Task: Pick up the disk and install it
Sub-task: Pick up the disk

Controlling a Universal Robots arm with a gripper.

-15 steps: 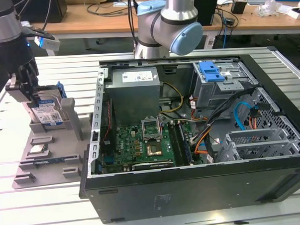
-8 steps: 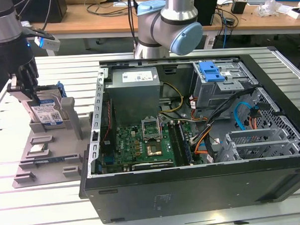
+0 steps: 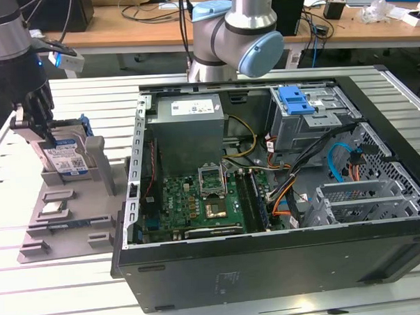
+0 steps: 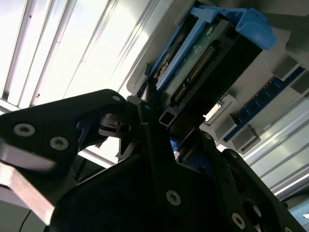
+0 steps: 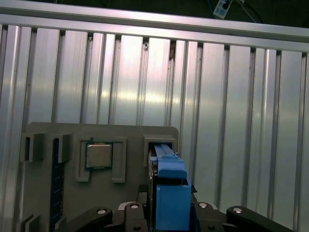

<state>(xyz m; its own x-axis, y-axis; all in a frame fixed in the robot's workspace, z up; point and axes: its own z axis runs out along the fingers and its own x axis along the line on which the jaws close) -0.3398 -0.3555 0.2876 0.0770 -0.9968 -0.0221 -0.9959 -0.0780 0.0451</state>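
The disk (image 3: 67,158), a silver drive with a white-and-blue label and a blue carrier rail, stands on edge in a slot of the grey holder (image 3: 81,229) at the exterior view's left. My gripper (image 3: 38,130) has come down over its top edge. In the first wrist view the black fingers (image 5: 129,209) sit close on both sides of the blue rail of the disk (image 5: 169,193). In the second wrist view the gripper (image 4: 176,123) clamps the disk (image 4: 207,63) at its connector end. The disk is still seated in the holder.
The open computer case (image 3: 270,266) lies to the exterior view's right of the holder, with a motherboard, a grey power-supply box (image 3: 188,127) and a metal drive cage topped by a blue bracket (image 3: 296,99). The holder also carries a processor chip (image 5: 99,154). Ribbed aluminium table (image 5: 241,121) lies all around.
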